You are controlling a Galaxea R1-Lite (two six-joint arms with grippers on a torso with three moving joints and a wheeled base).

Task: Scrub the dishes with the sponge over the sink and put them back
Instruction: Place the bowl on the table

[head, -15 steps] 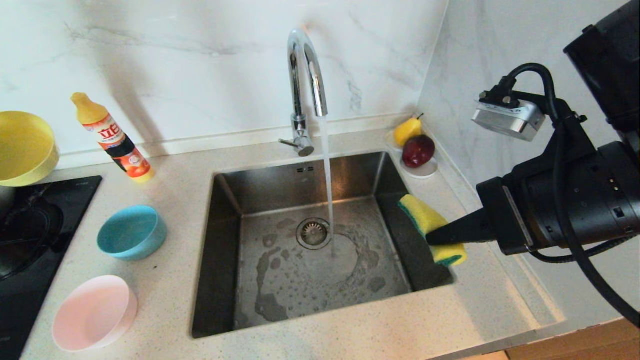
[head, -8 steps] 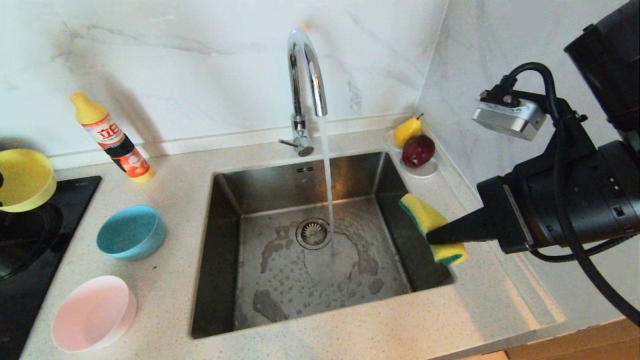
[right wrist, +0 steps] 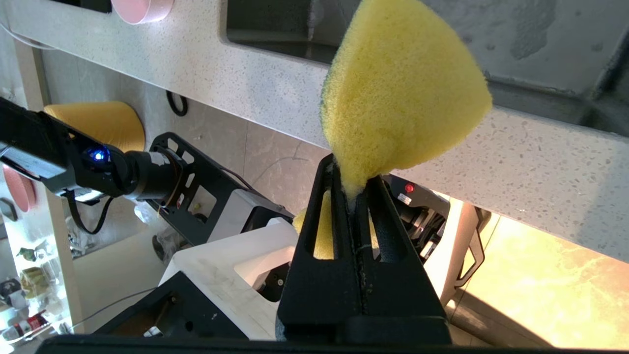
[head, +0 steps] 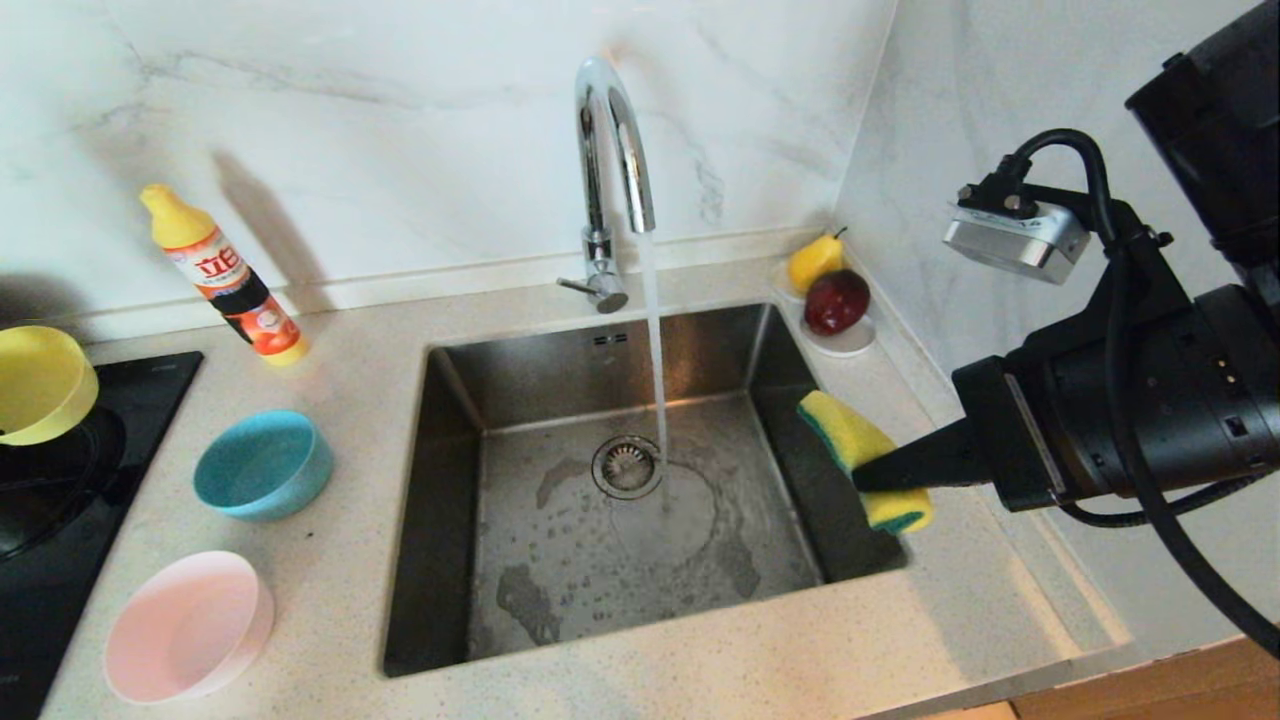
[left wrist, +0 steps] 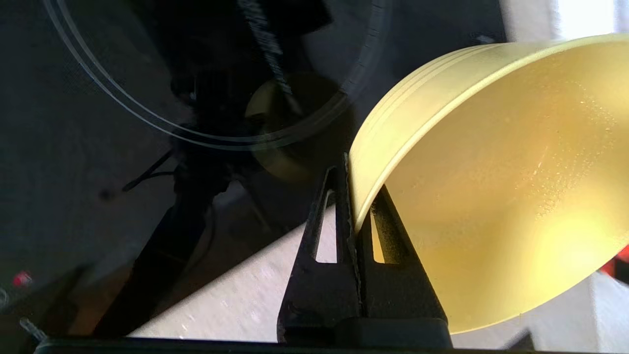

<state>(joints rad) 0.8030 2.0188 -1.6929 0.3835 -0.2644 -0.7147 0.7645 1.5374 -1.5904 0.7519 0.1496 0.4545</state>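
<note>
— Where are your pincers?

— Your right pincer (head: 866,478) is clamped on the sponge (head: 850,432) at the right rim of the sink (head: 440,500) (tap (head: 610,150) running). Your left pincer (left wrist: 355,216) pinches the rim of the yellow bowl (head: 35,385), tilted above the black cooktop (head: 60,520) at the far left.

— And the other dishes?

— The blue bowl (head: 262,464) and pink bowl (head: 188,626) stand apart on the tabletop (head: 340,420), left of the sink.
</note>
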